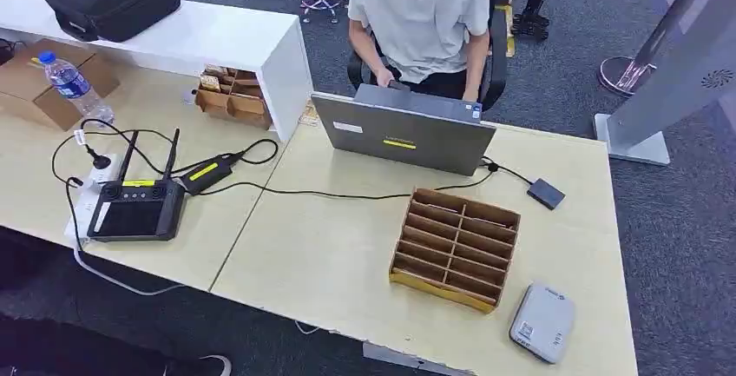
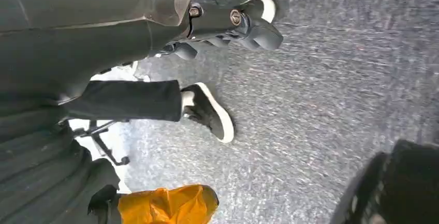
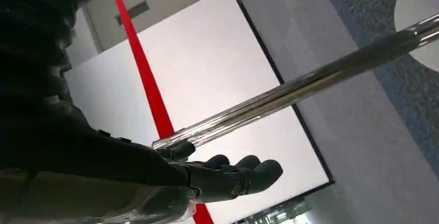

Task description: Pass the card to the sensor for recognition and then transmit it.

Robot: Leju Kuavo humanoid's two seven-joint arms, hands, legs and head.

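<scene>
We're in an office here: grey carpet floor (image 1: 694, 220), a pale wooden table (image 1: 330, 263), a person on a swivel chair (image 1: 495, 55) working at a laptop (image 1: 404, 133), cables and a power strip (image 1: 87, 202) alongside.

The left hand (image 2: 228, 27) is dark grey plastic, with two bright round screws just behind its rounded fingers (image 2: 266, 35). The right hand (image 3: 228, 177) looks alike, with one screw behind its fingers (image 3: 261, 169).

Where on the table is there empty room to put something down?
The biggest bare patch lies between the black controller and the slotted cardboard tray, below the black cable. A smaller one sits between the small black box and the white case. Around the controller's wires it's crowded.
</scene>
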